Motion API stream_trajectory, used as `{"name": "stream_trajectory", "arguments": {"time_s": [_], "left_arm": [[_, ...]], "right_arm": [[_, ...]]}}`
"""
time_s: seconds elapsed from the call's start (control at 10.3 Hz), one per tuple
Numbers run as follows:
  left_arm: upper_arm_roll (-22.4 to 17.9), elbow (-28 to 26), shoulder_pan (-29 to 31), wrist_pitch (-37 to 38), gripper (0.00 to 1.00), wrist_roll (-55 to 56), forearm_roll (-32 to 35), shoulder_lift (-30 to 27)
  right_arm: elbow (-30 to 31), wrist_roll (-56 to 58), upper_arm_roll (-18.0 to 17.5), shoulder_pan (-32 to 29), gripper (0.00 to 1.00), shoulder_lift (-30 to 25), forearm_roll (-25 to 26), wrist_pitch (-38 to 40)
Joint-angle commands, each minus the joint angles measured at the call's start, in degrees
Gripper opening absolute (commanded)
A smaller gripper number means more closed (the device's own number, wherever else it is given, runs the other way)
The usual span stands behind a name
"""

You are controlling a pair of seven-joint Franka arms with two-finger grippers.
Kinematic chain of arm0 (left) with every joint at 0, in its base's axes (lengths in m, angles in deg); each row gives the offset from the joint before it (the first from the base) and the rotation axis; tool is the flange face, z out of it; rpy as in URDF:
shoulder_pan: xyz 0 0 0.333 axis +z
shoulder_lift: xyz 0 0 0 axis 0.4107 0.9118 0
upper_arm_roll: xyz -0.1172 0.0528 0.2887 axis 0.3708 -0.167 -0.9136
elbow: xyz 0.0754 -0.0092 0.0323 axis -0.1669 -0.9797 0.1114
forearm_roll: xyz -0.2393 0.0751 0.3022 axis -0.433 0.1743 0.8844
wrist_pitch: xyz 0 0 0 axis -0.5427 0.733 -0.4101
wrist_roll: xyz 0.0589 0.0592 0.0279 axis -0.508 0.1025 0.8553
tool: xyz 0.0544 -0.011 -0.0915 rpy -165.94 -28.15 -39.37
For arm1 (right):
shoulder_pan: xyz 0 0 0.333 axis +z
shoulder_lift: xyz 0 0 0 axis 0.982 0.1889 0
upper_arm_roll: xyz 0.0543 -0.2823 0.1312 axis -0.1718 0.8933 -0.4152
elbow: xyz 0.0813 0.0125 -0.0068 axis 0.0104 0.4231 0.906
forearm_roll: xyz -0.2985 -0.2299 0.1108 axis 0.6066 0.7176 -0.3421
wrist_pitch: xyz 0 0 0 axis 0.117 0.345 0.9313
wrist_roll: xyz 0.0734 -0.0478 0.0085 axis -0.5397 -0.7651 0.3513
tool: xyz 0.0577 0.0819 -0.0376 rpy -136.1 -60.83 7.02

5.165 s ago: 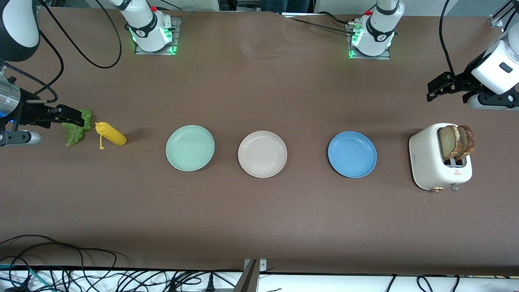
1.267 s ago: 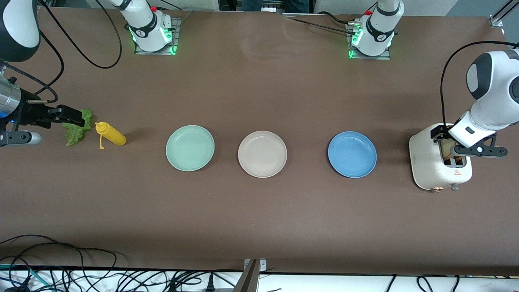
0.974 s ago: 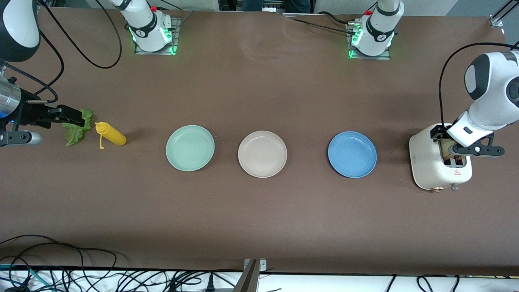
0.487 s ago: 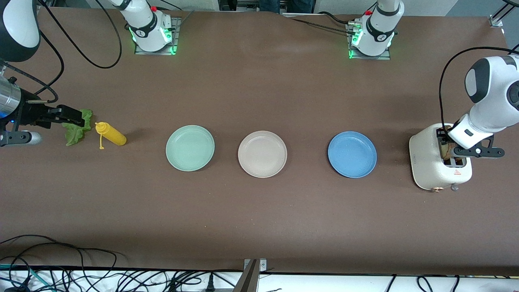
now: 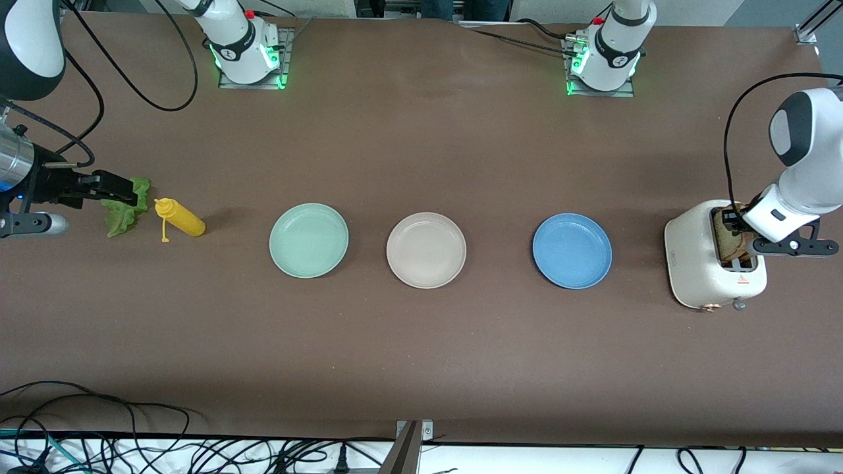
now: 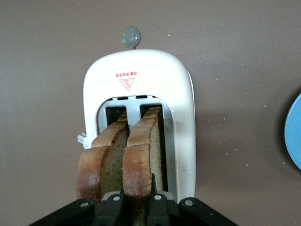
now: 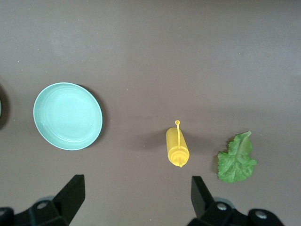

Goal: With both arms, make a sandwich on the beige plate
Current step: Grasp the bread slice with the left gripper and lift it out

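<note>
While toaster (image 5: 698,263) holds two slices (image 6: 141,155), three plates (image 5: 426,250)

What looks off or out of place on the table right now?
Only the yellow squeeze bottle: it stands upright beside the lettuce leaf, cap open on its tether. Nothing looks spilled. The left gripper is shut on a bread slice in the toaster; the right gripper waits, open.
</note>
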Motion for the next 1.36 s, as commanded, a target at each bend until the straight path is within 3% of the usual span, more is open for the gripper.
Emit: {"name": "stream_trajectory", "arguments": {"time_s": [0.0,0.29,0.68,0.97,1.27], "left_arm": [[0.7,4.1,0.3,5.5,0.00,-2.3,0.6,-0.6],[3.1,9.9,-0.3,14.0,0.00,-2.3,0.4,-0.6],[7.0,14.8,-0.3,20.0,0.00,-2.3,-6.3,-0.6],[10.1,15.8,-1.4,20.6,0.00,-2.3,-16.0,-0.3],[12.2,20.1,-8.2,20.6,0.00,-0.2,-20.6,4.3]], "right_arm": [[-0.2,0.1,0.0,-0.1,1.00,-0.2,-0.9,0.3],[-0.2,0.1,0.0,-0.1,1.00,-0.2,-1.0,0.3],[-0.2,0.1,0.0,-0.1,1.00,-0.2,-1.0,0.3],[-0.2,0.1,0.0,-0.1,1.00,-0.2,-1.0,0.4],[-0.2,0.2,0.0,-0.1,1.00,-0.2,-1.0,0.3]]}}
